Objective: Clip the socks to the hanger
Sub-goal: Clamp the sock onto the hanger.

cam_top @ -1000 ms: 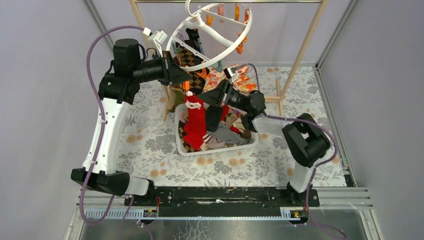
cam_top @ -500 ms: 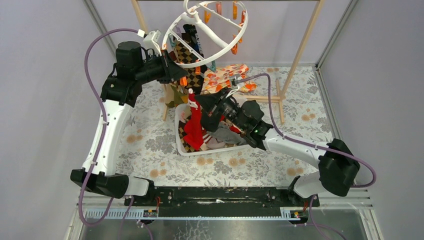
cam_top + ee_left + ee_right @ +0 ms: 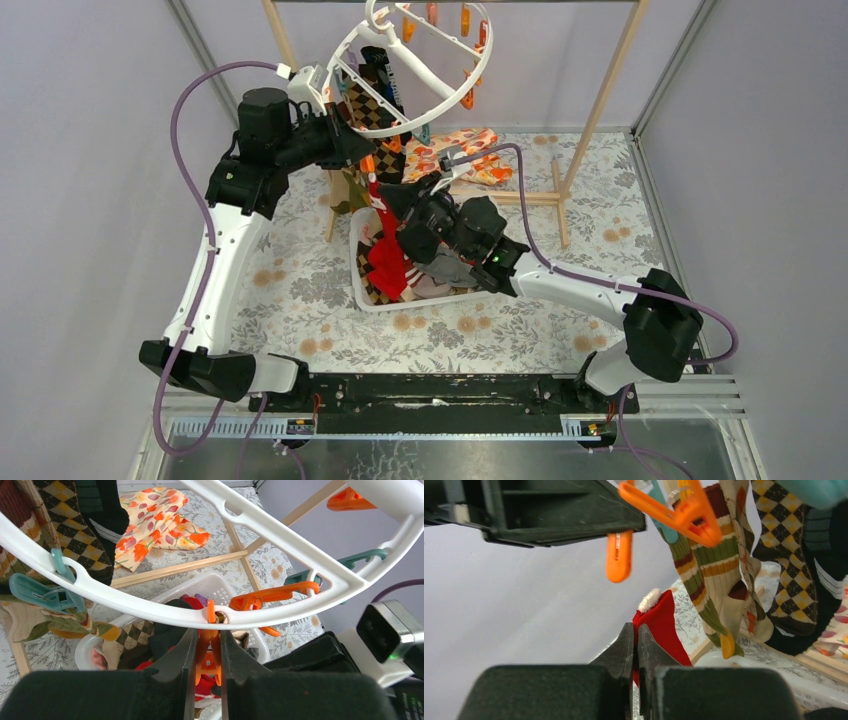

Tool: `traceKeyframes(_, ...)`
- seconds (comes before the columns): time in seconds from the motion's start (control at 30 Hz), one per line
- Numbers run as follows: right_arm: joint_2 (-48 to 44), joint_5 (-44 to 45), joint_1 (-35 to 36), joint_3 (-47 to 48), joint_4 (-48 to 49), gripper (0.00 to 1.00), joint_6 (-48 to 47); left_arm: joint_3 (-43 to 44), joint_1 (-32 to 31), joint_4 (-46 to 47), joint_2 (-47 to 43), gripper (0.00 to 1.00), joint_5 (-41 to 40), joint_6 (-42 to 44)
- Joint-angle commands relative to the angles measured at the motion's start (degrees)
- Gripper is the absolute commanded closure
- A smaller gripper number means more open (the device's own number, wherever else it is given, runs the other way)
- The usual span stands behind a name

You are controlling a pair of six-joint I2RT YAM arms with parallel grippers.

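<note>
Left gripper (image 3: 207, 639), pinching orange clip (image 3: 210, 661), boxed against hanger ring (image 3: 140, 609); hung socks (image 3: 75, 535) crowd beside. Right gripper (image 3: 634, 631) with red sock (image 3: 665, 625) below, basket (image 3: 222, 587) beneath. Open air toward pole frame (image 3: 605, 85).

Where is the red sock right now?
Top view, centre: the red sock hangs over the basket, pinched in the right gripper, just below an orange clip on the hanger.

My worktable, draped in pale cloth (image 3: 290, 270) printed with grey leaves and tan blossoms, boxed in by plain lilac walls (image 3: 80, 150) left, right, rear. Pale wooden pole frame (image 3: 614, 80) stands at back. Black bar (image 3: 450, 392) spans near edge; grooved metal strip (image 3: 400, 428) just below. Light soft, even, shadows faint.
</note>
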Motion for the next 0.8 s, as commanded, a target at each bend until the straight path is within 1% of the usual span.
traceKeyframes(0.0,0.5,3.9,2.3,4.2,2.5,1.00,-4.0,-1.0,-0.9,-0.5,-1.0,1.00,-2.2,-0.3)
traceKeyframes(0.77,0.3,13.9,5.5,7.3,1.9,1.00,-9.1,-1.2,-2.5,-0.4,-1.4,1.00,-6.3,2.4)
